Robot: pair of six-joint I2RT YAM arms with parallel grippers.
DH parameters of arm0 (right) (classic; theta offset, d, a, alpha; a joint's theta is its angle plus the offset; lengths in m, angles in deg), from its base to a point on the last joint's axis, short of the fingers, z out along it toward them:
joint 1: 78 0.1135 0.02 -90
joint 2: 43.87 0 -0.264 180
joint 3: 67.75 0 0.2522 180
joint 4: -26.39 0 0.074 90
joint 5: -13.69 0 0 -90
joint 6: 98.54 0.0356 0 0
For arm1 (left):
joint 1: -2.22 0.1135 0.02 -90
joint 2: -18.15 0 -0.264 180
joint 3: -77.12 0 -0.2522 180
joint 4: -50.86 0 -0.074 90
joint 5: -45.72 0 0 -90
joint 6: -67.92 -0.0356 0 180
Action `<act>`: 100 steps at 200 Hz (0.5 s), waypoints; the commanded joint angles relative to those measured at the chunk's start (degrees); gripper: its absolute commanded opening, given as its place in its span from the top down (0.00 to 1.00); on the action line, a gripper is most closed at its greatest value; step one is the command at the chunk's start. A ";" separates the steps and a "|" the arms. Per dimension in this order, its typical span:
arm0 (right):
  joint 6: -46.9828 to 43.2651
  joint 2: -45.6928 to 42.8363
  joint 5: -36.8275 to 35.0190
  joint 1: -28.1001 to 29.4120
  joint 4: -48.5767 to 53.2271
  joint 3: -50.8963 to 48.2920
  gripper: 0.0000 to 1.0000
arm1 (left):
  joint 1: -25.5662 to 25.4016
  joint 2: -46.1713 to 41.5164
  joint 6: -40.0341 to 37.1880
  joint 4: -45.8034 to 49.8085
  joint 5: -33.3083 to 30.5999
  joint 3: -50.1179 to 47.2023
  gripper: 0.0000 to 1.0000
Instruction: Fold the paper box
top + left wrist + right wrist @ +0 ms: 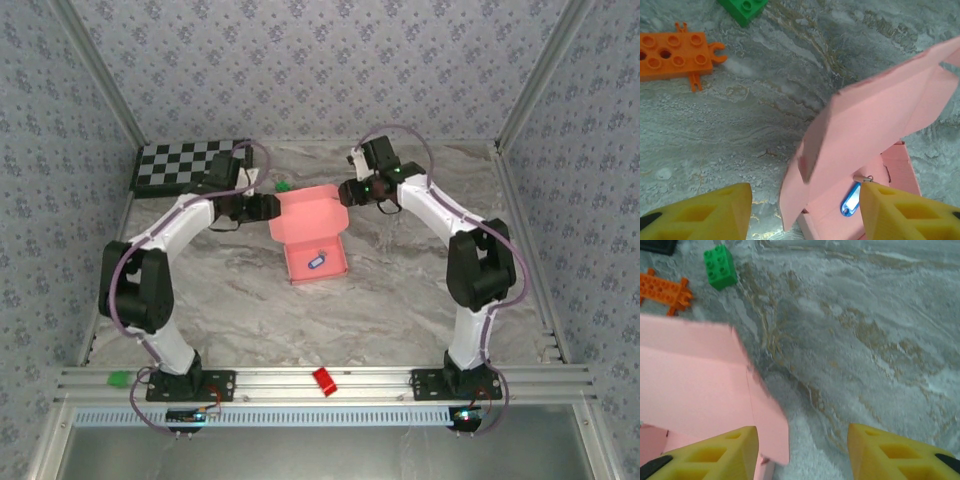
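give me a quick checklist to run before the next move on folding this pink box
1. Paper box closed: not ok, its lid stands raised and the box is open.
2. Blue key tag lying inside the box: ok.
3. Left pincer open, clamping nothing: ok.
4. Right pincer open, lid edge just beside it, not clamped: ok.
5. Orange brick and green brick apart from the box: ok.
6. Side flaps tucked in: cannot tell.
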 commanded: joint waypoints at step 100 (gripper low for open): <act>-3.28 9.40 13.69 -1.65 3.89 8.01 0.52 | 0.37 7.41 -1.00 4.96 5.86 7.87 0.53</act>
